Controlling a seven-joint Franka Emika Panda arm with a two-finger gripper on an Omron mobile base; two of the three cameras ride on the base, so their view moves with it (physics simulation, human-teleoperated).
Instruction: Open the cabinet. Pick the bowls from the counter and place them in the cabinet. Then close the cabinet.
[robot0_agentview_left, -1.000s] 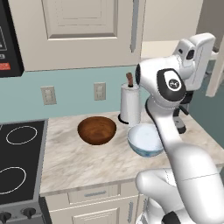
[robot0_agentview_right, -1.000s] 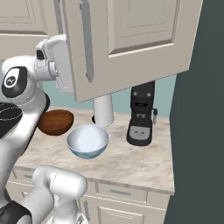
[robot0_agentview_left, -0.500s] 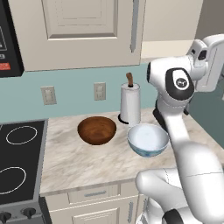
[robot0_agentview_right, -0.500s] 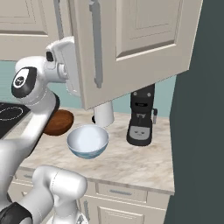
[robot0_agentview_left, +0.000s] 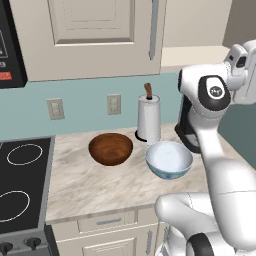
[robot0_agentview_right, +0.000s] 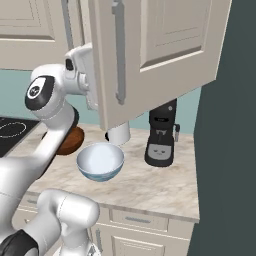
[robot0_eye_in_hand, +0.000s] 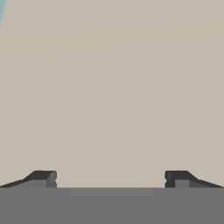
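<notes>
Beige cabinet (robot0_eye_in_hand: 112, 87) door fills the view before the spread hand (robot0_eye_in_hand: 110, 178).

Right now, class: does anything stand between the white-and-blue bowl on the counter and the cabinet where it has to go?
Nothing visible blocks it. The right cabinet door is swung open, and the white-and-blue bowl sits free on the counter. The brown bowl and paper towel roll stand apart from it. The gripper is open, up by the door.

Two base views flanking the arm, sharing the counter (robot0_agentview_left: 95, 185) and bowls, hand view close against a beige surface
</notes>
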